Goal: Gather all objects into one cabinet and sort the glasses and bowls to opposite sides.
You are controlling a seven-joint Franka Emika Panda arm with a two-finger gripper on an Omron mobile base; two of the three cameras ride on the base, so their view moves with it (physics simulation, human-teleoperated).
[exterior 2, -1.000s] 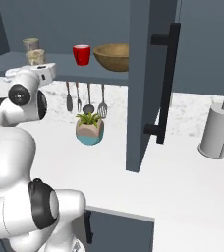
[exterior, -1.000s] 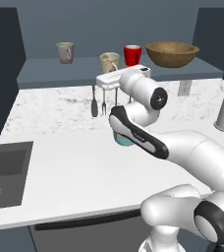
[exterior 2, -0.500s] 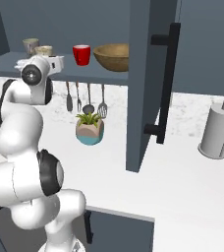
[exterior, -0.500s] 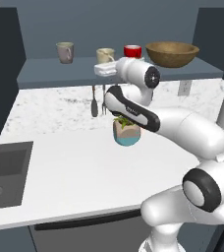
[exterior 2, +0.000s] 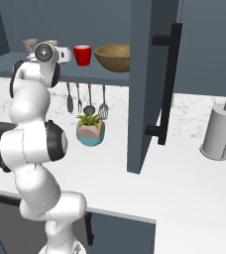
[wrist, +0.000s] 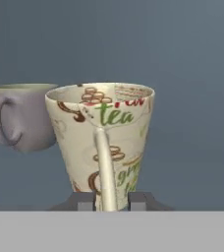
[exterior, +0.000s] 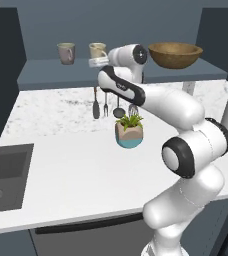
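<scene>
Hand point(wrist: 111, 201) slightly open around cream mug point(wrist: 104, 142) handle, taupe mug point(wrist: 23, 115) just beside

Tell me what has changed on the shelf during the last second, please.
The arm swung up and left, carrying the hand along the shelf to the cream patterned mug, beside the taupe mug. The fingers now straddle that mug's handle, and the jaws have begun to part. The red cup, wooden bowl and teal plant pot stayed in place.

Matt wooden bowl point(exterior: 175, 54), glossy red cup point(exterior 2: 82, 55), plain white counter point(exterior: 61, 165)
</scene>
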